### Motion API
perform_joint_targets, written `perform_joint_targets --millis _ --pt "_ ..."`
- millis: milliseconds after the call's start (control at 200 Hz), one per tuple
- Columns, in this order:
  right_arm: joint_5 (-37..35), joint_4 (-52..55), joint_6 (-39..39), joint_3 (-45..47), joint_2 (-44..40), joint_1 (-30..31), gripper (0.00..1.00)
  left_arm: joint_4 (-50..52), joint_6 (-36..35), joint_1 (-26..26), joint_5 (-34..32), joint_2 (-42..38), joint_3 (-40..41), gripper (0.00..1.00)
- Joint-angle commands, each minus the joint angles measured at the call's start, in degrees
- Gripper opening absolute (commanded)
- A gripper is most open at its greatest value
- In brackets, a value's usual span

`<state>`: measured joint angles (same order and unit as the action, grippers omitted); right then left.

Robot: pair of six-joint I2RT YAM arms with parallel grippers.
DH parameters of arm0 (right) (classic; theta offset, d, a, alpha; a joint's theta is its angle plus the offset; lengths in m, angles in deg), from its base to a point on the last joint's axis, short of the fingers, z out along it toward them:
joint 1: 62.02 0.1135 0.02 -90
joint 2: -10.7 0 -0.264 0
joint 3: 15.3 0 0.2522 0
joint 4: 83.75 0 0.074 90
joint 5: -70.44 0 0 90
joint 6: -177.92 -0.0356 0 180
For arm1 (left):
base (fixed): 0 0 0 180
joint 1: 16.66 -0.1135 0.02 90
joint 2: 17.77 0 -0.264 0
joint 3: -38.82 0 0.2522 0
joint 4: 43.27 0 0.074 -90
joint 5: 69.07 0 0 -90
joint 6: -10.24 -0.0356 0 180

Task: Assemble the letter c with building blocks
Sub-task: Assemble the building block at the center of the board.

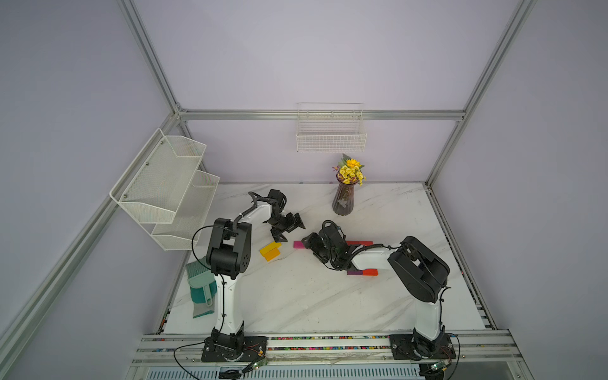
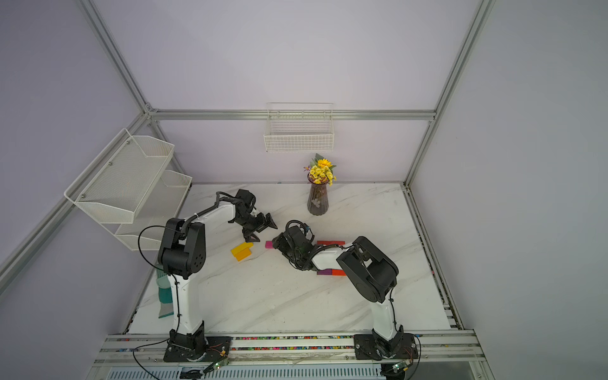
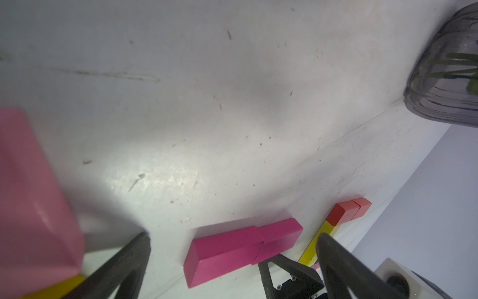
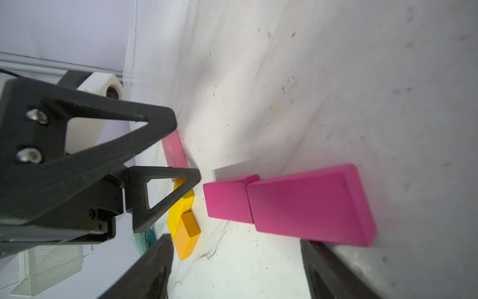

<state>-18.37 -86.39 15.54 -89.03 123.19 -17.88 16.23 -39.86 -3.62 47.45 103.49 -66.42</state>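
Two magenta blocks [image 4: 310,204] lie end to end on the marble table; in both top views only one end [image 1: 297,244] shows. My right gripper [image 4: 235,248] stands open just short of them, nothing between its fingers. My left gripper [image 3: 232,235] hangs open above the table on their other side [image 1: 289,230], also empty. A pink block [image 3: 31,194] lies close beside its finger. A yellow block [image 1: 268,248] and an orange one [image 1: 273,254] lie together to the left. Red blocks [image 1: 358,243] and a long yellow block [image 3: 318,240] lie behind the right wrist. A purple block [image 1: 354,272] and a red one [image 1: 370,272] sit under the right arm.
A dark glass vase of yellow flowers [image 1: 343,200] stands at the back of the table. A white mesh shelf [image 1: 164,184] hangs on the left wall, a wire basket [image 1: 330,138] on the back wall. A teal brush and dustpan [image 1: 200,286] lie by the left arm's base.
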Motion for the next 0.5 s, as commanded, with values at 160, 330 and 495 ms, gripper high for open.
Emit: perform_joint_targets --millis 160,330,495 --pt "0.56 1.81 -1.92 -0.02 2.69 -0.6 0.8 -0.09 0.44 0.15 0.55 -1.37 1.0 1.0" --pt "1.13 1.62 -1.95 0.17 2.67 -0.86 0.8 -0.08 0.62 0.23 0.55 -1.32 0.87 1.0" --pt "2.01 1.47 -1.87 0.48 2.14 -1.16 0.8 -0.18 0.88 0.39 0.72 -1.24 0.78 1.0"
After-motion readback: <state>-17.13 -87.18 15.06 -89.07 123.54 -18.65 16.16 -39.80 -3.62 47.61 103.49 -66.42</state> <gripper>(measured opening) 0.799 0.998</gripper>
